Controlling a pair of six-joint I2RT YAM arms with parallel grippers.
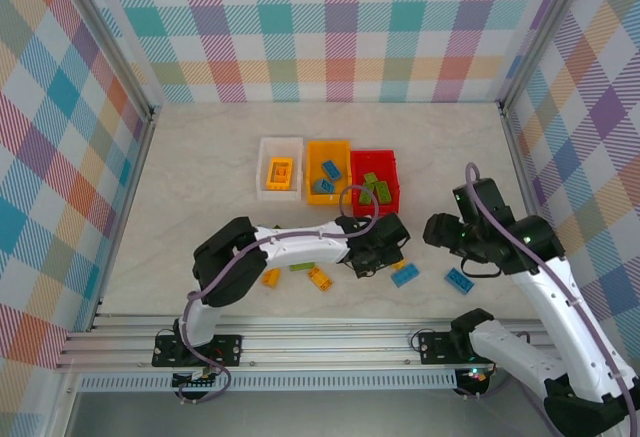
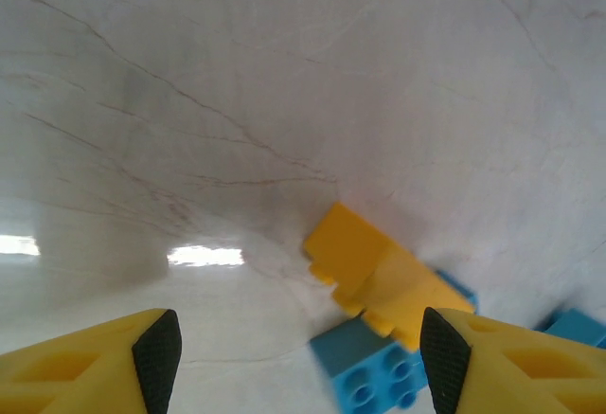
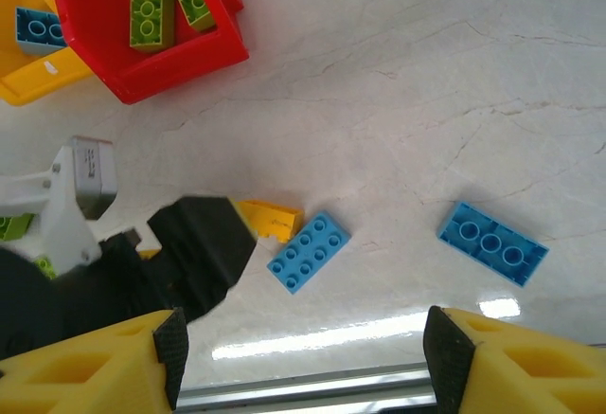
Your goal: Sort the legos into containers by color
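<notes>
Loose legos (image 1: 405,276) close to front rail (image 1: 330,329), free table (image 1: 220,157) at back. White bin (image 1: 280,195) — yellow frame (image 1: 280,170); orange bin (image 1: 327,200) — blue; red bin (image 1: 375,160) — green. Left gripper (image 2: 301,352) and right gripper (image 3: 303,352) released, empty.

Red bin (image 3: 180,62), green bricks (image 3: 151,7) inside; orange bin (image 1: 328,145), blue bricks (image 1: 329,169) (perhaps two); walls (image 1: 340,27) pastel plaid.

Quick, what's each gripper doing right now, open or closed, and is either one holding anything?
Left gripper: open, holding nothing.
Right gripper: open, holding nothing.
</notes>
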